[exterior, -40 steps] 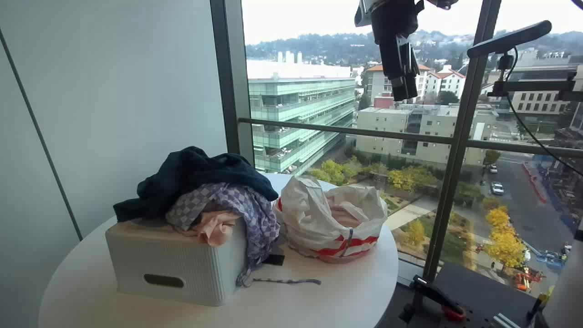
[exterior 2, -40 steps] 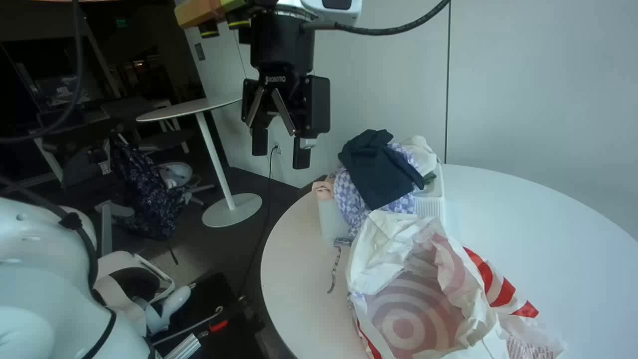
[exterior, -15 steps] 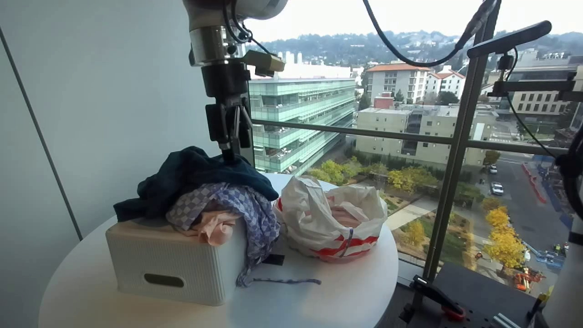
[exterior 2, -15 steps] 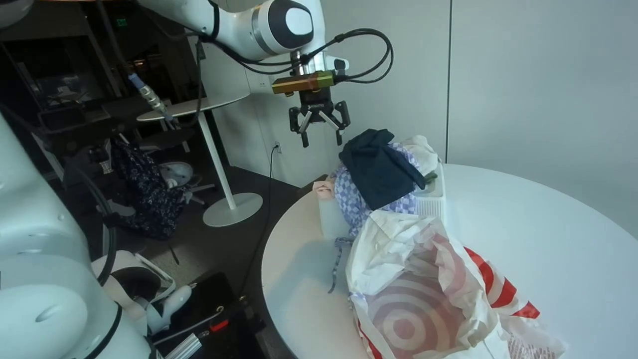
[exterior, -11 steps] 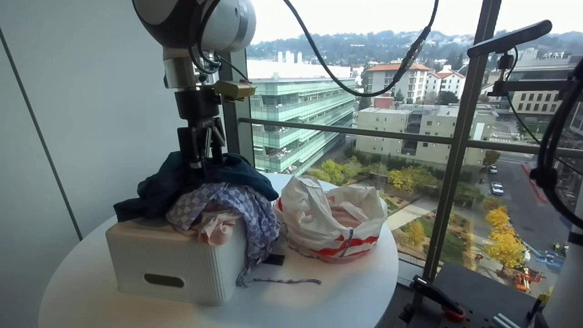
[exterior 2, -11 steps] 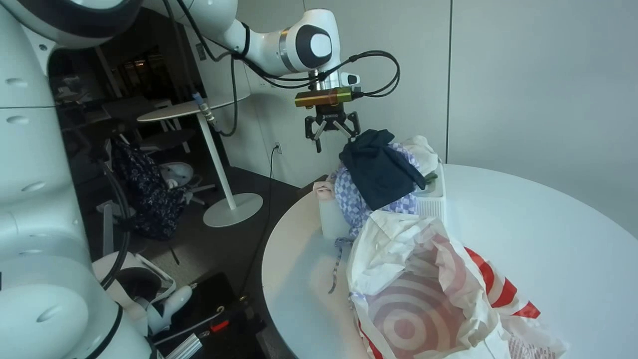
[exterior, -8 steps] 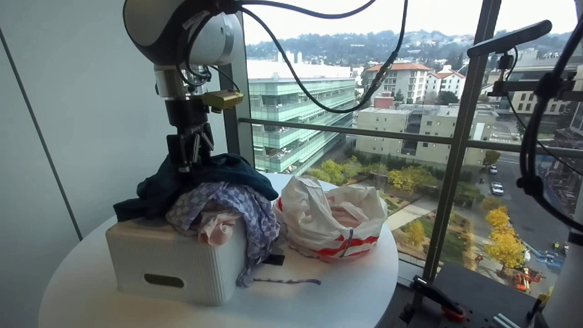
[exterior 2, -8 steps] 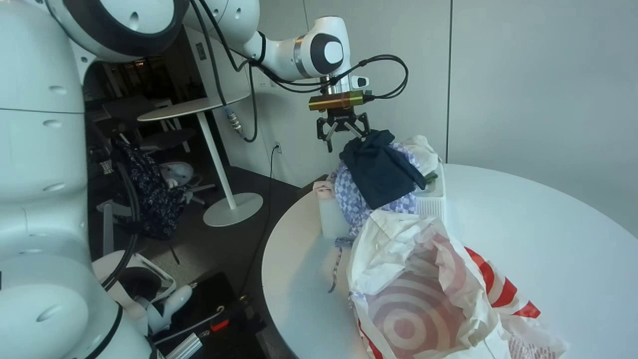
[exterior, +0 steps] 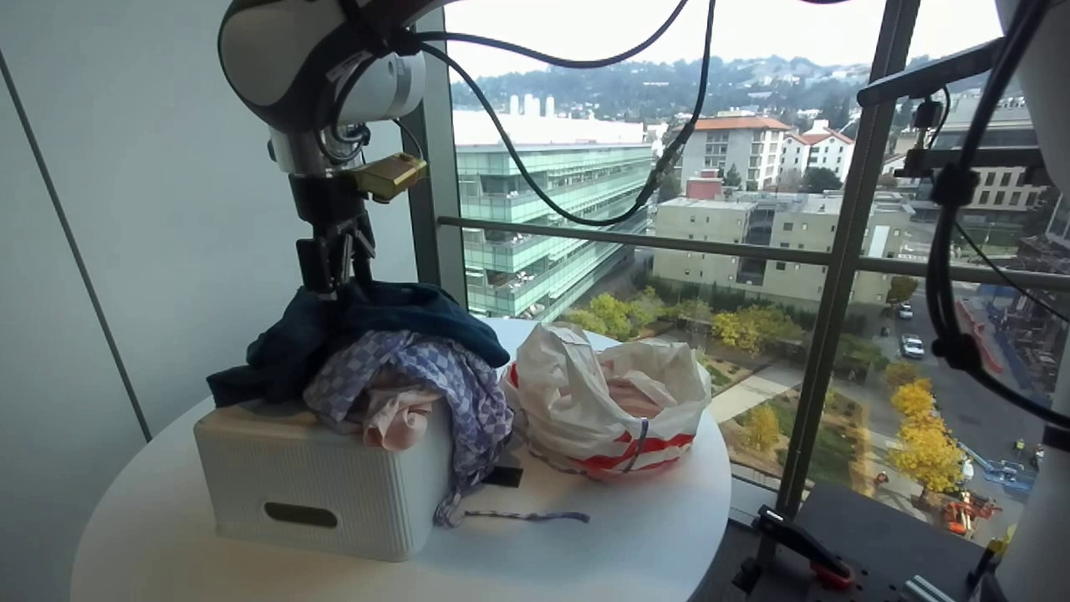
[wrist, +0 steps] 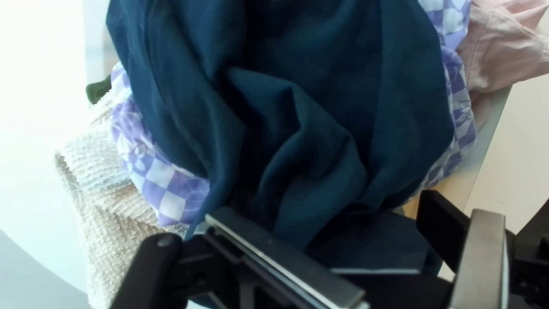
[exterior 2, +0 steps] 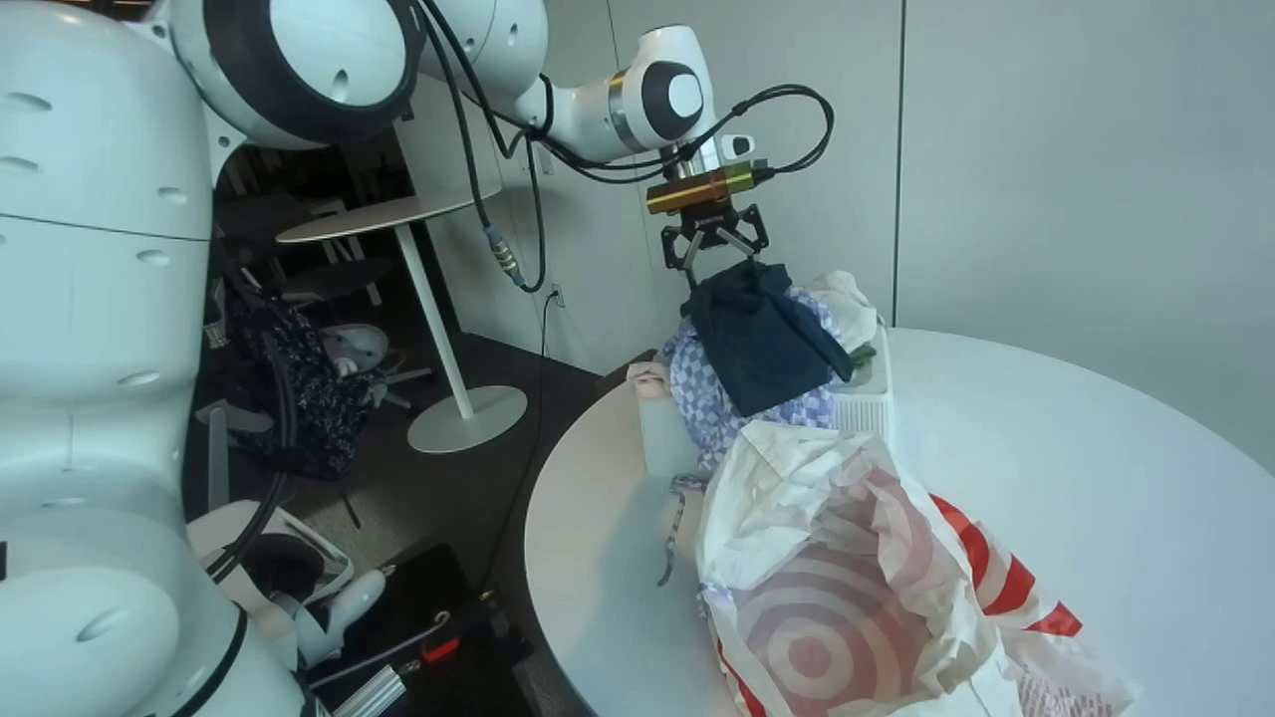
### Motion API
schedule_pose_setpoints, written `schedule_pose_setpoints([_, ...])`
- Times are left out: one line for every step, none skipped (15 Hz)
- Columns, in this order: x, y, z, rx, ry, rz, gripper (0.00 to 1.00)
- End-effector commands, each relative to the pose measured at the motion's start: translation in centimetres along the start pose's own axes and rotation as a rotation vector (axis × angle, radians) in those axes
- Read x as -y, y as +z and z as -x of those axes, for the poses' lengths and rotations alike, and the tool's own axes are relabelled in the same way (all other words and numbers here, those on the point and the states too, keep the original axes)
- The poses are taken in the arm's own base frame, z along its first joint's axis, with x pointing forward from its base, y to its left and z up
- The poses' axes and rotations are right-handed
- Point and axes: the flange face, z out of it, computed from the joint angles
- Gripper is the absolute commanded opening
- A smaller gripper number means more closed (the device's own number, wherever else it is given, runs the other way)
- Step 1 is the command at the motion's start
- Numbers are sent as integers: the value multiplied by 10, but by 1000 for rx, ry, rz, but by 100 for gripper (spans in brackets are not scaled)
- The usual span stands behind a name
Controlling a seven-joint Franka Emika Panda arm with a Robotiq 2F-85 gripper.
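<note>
A white, finely ribbed box [exterior: 351, 485] with rounded edges and an oblong slot in one wall is set on the smooth, round, white counter [exterior: 535, 568]. Its top is heaped over with a teal cloth [exterior 2: 772, 344], dark, matte and smooth, gathered into deep, soft folds. Beneath it, a thin checkered cloth [exterior: 481, 410] in lilac and white is bunched on the box and draped down the wall next to the slotted one. A plain peach cloth [exterior: 399, 420] is crumpled at the corner of the box, above the slotted wall, and a cream cloth [wrist: 111, 223] with a coarse, nubby weave is bundled toward the opposite end of the box. Just beside the box, a crinkled, thin-walled white bag [exterior: 560, 401] with red markings is stood with its mouth gaping. Near the foot of the box, a narrow patterned cord [exterior: 531, 516] is laid out almost straight. Above the box, the fingers [wrist: 441, 229] are pointed downward and spread wide apart, released. The teal cloth is found on top of the box, directly under and between them: in the wrist view its folds are seen to run into the gap, and in both exterior views its upper folds are met by the tips, which are partly hidden there; whether the fabric is pressed by them cannot be told.
</note>
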Motion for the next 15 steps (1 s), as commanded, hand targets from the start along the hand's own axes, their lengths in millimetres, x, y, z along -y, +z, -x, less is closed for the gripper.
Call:
schedule_pose_setpoints([0,17,-8,2,-33,50,100])
schedule_pose_setpoints([1,25,-9,11,-35,51,100])
schedule_pose_setpoints([2,31,-9,15,-34,47,100])
schedule_pose_setpoints([3,37,-10,15,-36,49,100])
schedule_pose_setpoints([5,42,-11,4,-40,53,84])
schedule_pose_setpoints([5,46,-10,-2,-40,59,73])
schedule_pose_setpoints([5,46,-9,-8,-39,69,66])
schedule_pose_setpoints([4,46,-6,-8,-37,71,58])
schedule_pose_setpoints([3,45,-3,-13,-32,74,49])
schedule_pose_setpoints([2,42,1,-15,-26,75,42])
schedule_pose_setpoints([0,42,5,-13,-15,79,33])
schedule_pose_setpoints([-2,41,8,-9,-5,78,27])
schedule_pose_setpoints([-4,40,11,-4,8,77,20])
schedule_pose_setpoints([-5,39,15,-4,20,76,12])
schedule_pose_setpoints([-6,36,18,-7,28,73,5])
